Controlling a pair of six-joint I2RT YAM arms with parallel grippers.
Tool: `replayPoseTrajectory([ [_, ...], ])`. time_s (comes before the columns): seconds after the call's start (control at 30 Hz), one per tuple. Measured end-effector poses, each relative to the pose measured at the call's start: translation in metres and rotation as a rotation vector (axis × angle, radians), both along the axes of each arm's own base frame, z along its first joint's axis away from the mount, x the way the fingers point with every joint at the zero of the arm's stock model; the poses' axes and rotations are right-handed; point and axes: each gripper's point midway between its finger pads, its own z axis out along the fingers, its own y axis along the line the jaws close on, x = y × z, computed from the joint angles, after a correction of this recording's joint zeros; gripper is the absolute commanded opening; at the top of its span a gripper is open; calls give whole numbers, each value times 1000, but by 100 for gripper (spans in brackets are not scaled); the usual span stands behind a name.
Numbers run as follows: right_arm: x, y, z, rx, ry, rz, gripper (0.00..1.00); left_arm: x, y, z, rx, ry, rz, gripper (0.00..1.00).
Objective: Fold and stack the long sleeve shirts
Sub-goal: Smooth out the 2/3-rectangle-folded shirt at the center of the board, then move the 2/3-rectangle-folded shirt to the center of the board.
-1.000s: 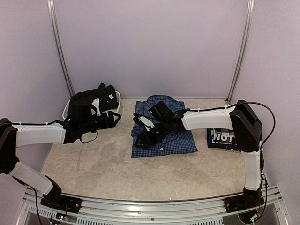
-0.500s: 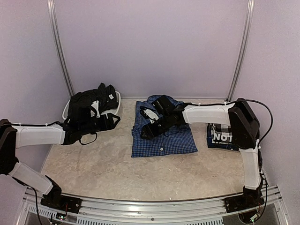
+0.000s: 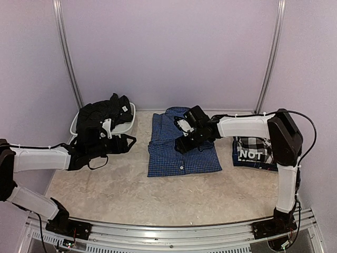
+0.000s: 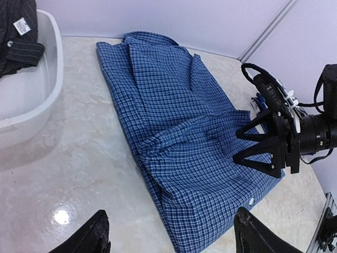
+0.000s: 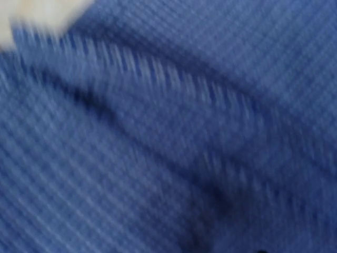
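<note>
Top external: right gripper (image 3: 180, 146) is hovering low over folded blue shirt (image 3: 168, 158), fingers standing apart, gripping nothing. Left gripper (image 3: 128, 143) is hanging nearby, likewise open-fingered, empty.

The bench (image 3: 158, 195) carries three shirts in a row along its far edge. A tub (image 3: 130, 112) stands in the far left corner. The left shirt (image 3: 95, 118) lies in the tub and partly over its rim. The middle shirt (image 3: 166, 161) lies flat on the bench midway between the left and right edges, nearer the far edge than the near one, apart from the tub. The right shirt (image 3: 254, 150) lies on the bench at the right edge, near the middle shirt but not touching it. The left end effector (image 3: 128, 143) is before the tub, between it and the middle shirt. The right end effector (image 3: 180, 146) is over the middle shirt's centre; contact cannot be determined.
</note>
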Motion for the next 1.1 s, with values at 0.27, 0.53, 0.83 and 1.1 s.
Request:
replayPoseTrajectory([
  [0.27, -48, -57, 5, -26, 8, -65, 68, -42, -60, -12, -5, -17, -242, 76],
  [0.53, -50, -85, -9, -4, 33, -123, 68, -44, -115, -42, -2, 51, -391, 76],
  [0.83, -44, -93, -28, 69, 77, -135, 68, -26, -156, -79, -19, 129, -448, 76],
  [1.1, -65, -99, -57, 97, 127, -125, 68, -31, -153, -120, 3, 236, -425, 75],
])
